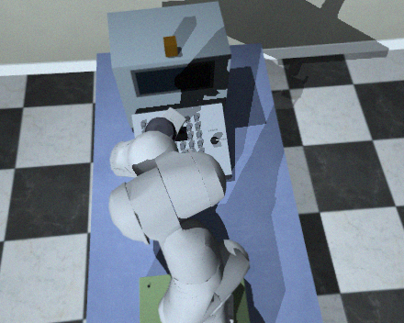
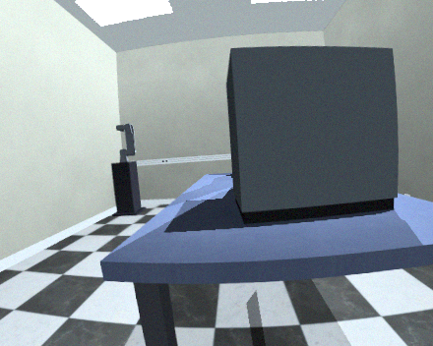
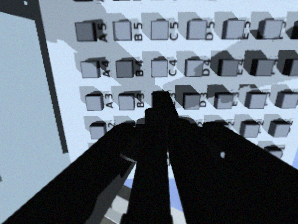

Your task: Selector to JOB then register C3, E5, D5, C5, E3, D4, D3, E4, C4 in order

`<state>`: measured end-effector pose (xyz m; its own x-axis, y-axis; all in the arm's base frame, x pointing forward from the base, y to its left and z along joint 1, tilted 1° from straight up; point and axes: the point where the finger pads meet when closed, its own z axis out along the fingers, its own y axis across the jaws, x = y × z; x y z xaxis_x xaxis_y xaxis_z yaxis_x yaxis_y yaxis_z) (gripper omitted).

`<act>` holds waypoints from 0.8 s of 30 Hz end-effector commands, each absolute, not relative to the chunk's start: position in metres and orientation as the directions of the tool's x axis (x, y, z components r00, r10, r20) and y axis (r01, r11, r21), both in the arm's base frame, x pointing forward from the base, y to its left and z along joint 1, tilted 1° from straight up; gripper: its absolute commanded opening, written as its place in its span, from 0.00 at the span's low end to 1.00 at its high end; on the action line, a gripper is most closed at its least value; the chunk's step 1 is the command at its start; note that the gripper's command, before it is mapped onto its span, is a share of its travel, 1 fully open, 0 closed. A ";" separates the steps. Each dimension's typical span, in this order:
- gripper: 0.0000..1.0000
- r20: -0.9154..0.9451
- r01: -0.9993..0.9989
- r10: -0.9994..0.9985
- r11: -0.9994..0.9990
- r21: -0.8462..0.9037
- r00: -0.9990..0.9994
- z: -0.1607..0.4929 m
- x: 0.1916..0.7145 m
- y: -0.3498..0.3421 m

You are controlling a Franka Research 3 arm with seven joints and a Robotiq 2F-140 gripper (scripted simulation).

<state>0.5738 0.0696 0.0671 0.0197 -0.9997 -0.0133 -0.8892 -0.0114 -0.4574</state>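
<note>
The grey machine (image 1: 148,32) (image 2: 313,128) stands on the blue table (image 1: 258,220) (image 2: 262,246). Its white keypad panel (image 1: 214,116) slopes toward the arm. The dark selector knob (image 1: 216,139) sits right of the keys; I cannot read its position. My gripper (image 3: 160,104) (image 1: 182,133) is shut with nothing in it. In the wrist view its tip lies over the third key row, between key B3 (image 3: 127,101) and key D3 (image 3: 190,101), and hides key C3. Key C4 (image 3: 159,67) and key C5 (image 3: 160,29) show above the tip. No key looks lit.
An orange block (image 1: 171,46) sits on the machine's top and a dark screen (image 1: 171,78) is on its front. My arm (image 1: 171,183) covers the keypad's left part. A green base plate (image 1: 150,298) lies at the near table end. A dark stand (image 2: 126,189) is on the floor.
</note>
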 end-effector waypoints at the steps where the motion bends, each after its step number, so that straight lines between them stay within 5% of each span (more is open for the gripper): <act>1: 0.10 -0.015 -0.888 -1.000 -0.009 -0.459 0.018 0.066 0.575 0.069; 24: 0.10 -0.015 -0.888 -1.000 -0.009 -0.459 0.018 0.062 0.577 0.069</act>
<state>0.5751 0.0699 0.0614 0.0153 -0.9997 -0.0179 -0.8909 -0.0055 -0.4541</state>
